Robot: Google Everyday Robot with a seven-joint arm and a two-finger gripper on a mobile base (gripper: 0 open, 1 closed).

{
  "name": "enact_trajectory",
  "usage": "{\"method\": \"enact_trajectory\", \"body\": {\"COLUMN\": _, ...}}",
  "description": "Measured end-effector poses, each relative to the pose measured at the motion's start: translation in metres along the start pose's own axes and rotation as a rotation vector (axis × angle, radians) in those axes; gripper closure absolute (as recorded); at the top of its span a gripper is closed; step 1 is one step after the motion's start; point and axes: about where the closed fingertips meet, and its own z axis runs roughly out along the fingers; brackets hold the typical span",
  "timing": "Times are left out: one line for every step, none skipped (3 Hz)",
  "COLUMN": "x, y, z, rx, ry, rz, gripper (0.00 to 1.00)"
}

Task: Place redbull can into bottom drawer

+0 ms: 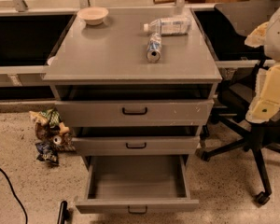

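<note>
The redbull can (153, 47) lies on its side on the grey cabinet top, its shiny end facing me, just in front of a clear plastic bottle (170, 25). The bottom drawer (137, 204) is pulled far out and its inside is bare. The two shallower drawers above it stand slightly ajar. My gripper (269, 94) shows as white and cream parts at the right edge, well above the level of the cabinet top and well to the right of the can. It holds nothing that I can see.
A pale bowl (93, 15) stands at the back left of the cabinet top. A black office chair (252, 139) stands close to the cabinet's right side. Crumpled snack bags (49, 134) lie on the floor at the left. A black cable (11, 190) runs along the lower left.
</note>
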Motion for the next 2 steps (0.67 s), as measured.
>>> {"method": "enact_trajectory", "body": {"x": 0.0, "y": 0.0, "z": 0.0, "rx": 0.0, "ry": 0.0, "rz": 0.0, "gripper": 0.0}}
{"method": "enact_trajectory", "body": {"x": -0.0028, "y": -0.0028, "z": -0.0004, "rx": 0.015, "ry": -0.001, "rz": 0.015, "gripper": 0.0}}
